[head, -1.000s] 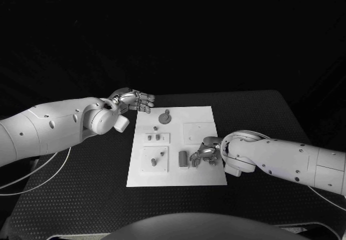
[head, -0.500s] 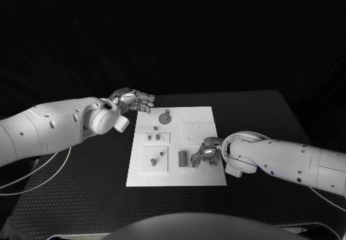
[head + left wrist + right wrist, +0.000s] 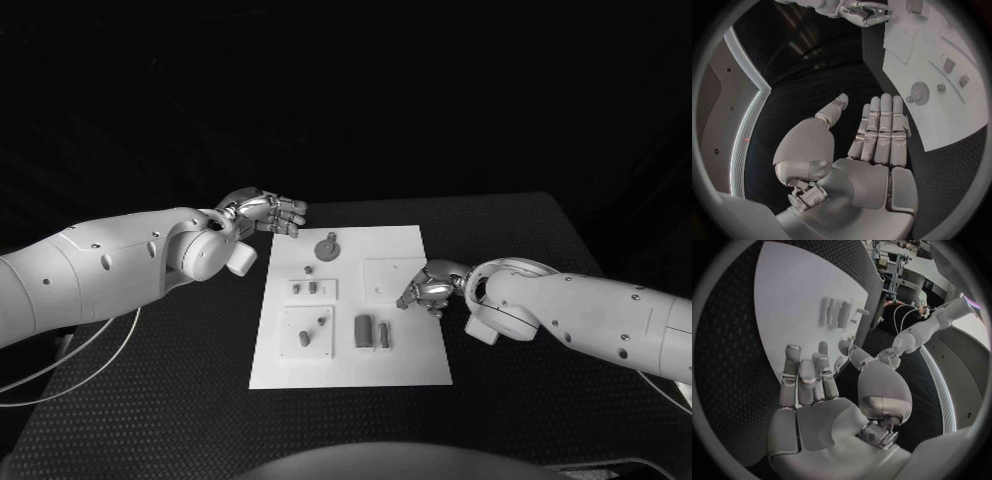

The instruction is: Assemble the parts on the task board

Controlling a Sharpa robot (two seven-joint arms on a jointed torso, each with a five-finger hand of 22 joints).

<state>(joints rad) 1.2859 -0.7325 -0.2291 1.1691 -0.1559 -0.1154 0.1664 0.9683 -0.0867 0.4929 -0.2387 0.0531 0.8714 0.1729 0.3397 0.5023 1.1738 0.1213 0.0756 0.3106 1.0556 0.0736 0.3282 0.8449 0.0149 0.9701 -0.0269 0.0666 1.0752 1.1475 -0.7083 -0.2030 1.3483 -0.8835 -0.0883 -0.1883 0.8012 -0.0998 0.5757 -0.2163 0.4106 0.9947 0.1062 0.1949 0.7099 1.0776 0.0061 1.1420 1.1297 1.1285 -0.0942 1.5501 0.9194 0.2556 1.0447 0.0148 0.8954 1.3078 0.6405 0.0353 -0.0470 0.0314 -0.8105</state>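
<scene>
Lying flat in the middle of the black textured desk [image 3: 173, 400], the white rectangular task board [image 3: 404, 350] carries its small grey parts, and two grey cylinders [image 3: 372, 331] now lie side by side at its near middle, clear of any hand. A second ago the silver right hand [image 3: 430, 290] was down among them; it has since drawn up to the board's right edge, fingers loosely apart and holding nothing, which suggests that placement is finished. Shallow square recesses [image 3: 309, 326] on the board's left hold small pegs, and a round knob [image 3: 329, 243] sits near the far end. The silver left hand [image 3: 268, 213] hovers off the far-left corner, fingers straight and together, empty.
</scene>
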